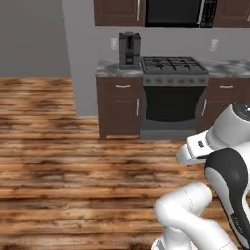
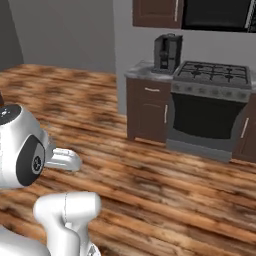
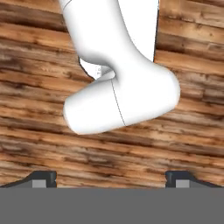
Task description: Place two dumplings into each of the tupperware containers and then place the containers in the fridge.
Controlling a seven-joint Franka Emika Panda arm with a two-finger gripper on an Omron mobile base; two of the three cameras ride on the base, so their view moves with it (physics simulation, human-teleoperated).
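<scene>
The dumplings, the tupperware containers and the fridge are out of view. In the hand view my gripper (image 3: 111, 178) points down at the wooden floor (image 3: 192, 131). Its two dark fingertips (image 3: 43, 178) stand far apart with nothing between them, so it is open. My white arm is folded low over the floor (image 1: 73, 161) in both base views.
Ahead stands a grey stove with a dark oven door (image 1: 173, 93) (image 2: 210, 107). Dark brown cabinets (image 1: 119, 107) flank it under a grey counter. A dark coffee machine (image 1: 129, 50) (image 2: 166, 52) sits on the counter to the stove's left. A microwave (image 1: 176, 12) hangs above. Open wooden floor lies between.
</scene>
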